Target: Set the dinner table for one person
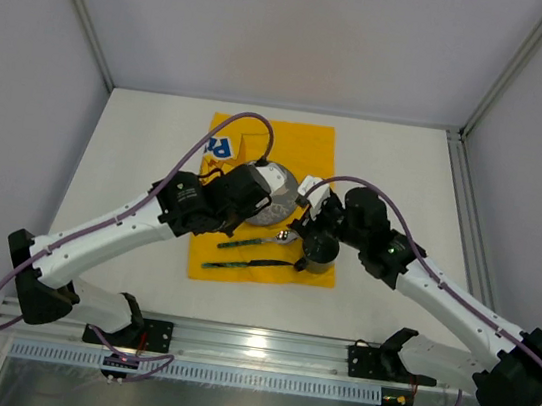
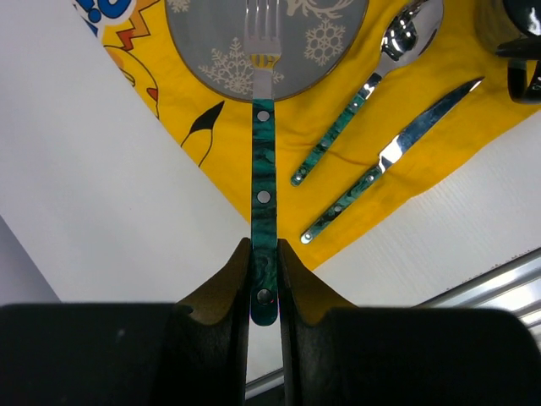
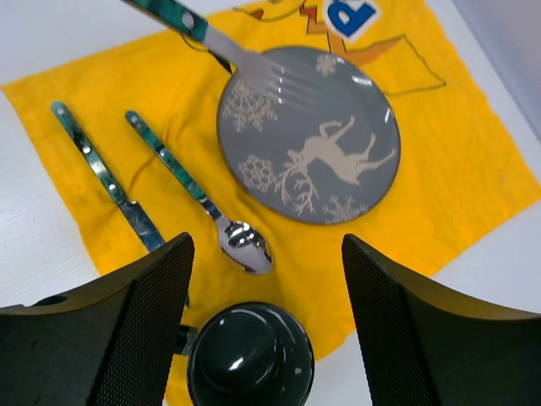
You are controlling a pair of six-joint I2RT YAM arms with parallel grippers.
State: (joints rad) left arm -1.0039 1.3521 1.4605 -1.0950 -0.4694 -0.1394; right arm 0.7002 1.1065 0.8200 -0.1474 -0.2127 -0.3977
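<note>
So the left gripper is clamped on the fork by its marbled green handle, shiny tines over the round grey reindeer plate. The right gripper has its jaws wide apart above a glossy dark cup. The top view shows the yellow cloth mid-table on the matte white table, nearer the far edge.

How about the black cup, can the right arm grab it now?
Probably yes. The right gripper is open with the cup low between its fingers, and nothing covers the cup.
</note>
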